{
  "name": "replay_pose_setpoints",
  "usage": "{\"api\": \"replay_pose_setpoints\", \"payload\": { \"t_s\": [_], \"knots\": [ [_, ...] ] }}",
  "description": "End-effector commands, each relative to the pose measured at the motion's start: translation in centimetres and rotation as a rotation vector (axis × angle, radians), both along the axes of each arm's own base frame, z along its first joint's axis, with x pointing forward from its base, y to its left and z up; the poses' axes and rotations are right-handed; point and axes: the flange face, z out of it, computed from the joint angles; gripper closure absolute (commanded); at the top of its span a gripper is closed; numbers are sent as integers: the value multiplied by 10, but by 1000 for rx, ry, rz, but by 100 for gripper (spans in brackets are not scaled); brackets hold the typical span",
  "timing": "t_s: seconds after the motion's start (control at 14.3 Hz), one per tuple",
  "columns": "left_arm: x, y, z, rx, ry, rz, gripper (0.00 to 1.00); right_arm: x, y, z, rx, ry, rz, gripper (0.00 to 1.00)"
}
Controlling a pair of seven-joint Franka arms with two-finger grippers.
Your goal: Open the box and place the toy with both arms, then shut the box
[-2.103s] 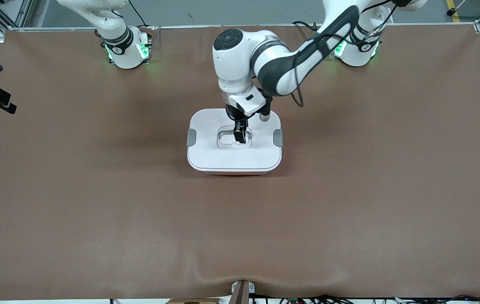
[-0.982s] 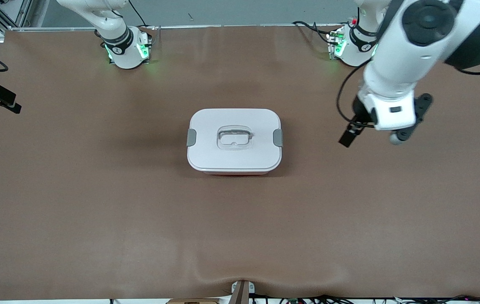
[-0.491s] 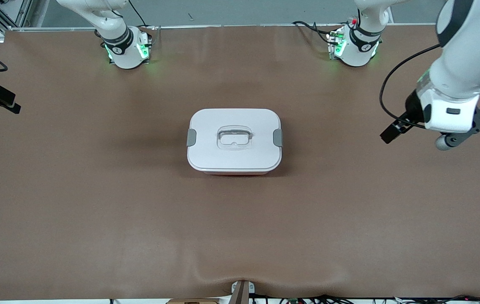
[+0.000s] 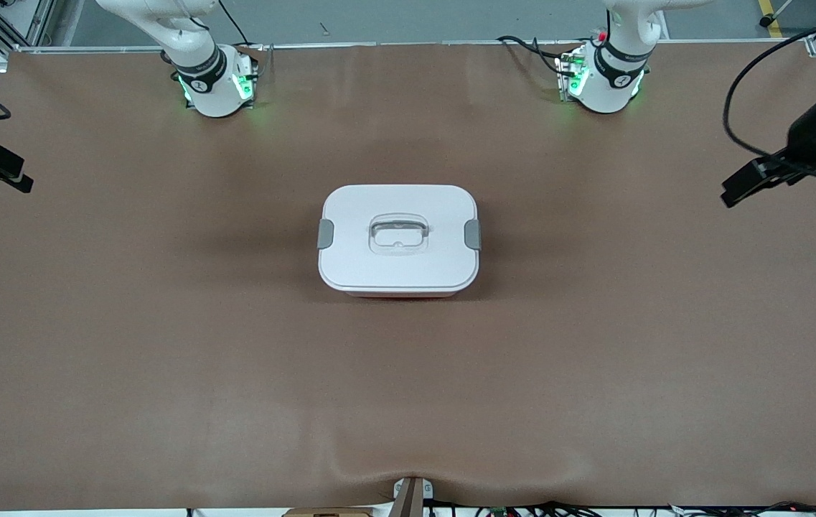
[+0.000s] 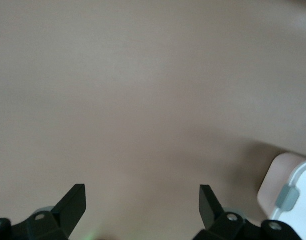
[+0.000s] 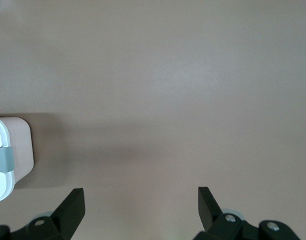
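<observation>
Fingers [image 5: 75, 200] of the left gripper [image 5: 143, 205] are spread wide over bare brown bench [image 4: 163, 345]; the right gripper [image 6: 141, 205] is likewise spread, holding nothing. Grey floor is seen past the bench edge. At mid-bench the box [image 4: 398, 239] is shut, long axis running between the arms' ends; its contents are hidden.

The table [image 4: 163, 359] was viewed from high across, facing the bases; both wrist views were aimed down at it, sharing the box [image 4: 398, 240] edge.
</observation>
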Motion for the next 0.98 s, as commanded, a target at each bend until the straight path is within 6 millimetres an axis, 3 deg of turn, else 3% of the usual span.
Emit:
{"api": "replay_pose_setpoints", "payload": {
  "t_s": [0.0,0.35,0.7,0.91],
  "knots": [
    [-12,6,6,-15,24,-106,0,0,7,6,-2,-9,1,0],
    [-19,-9,17,-19,2,-156,0,1,7,7,1,-13,1,0],
    [-16,-11,16,-31,3,-167,0,2,4,7,1,-14,1,0],
    [-20,-33,16,-22,3,-206,0,1,3,7,-1,-13,0,0]
  ]
}}
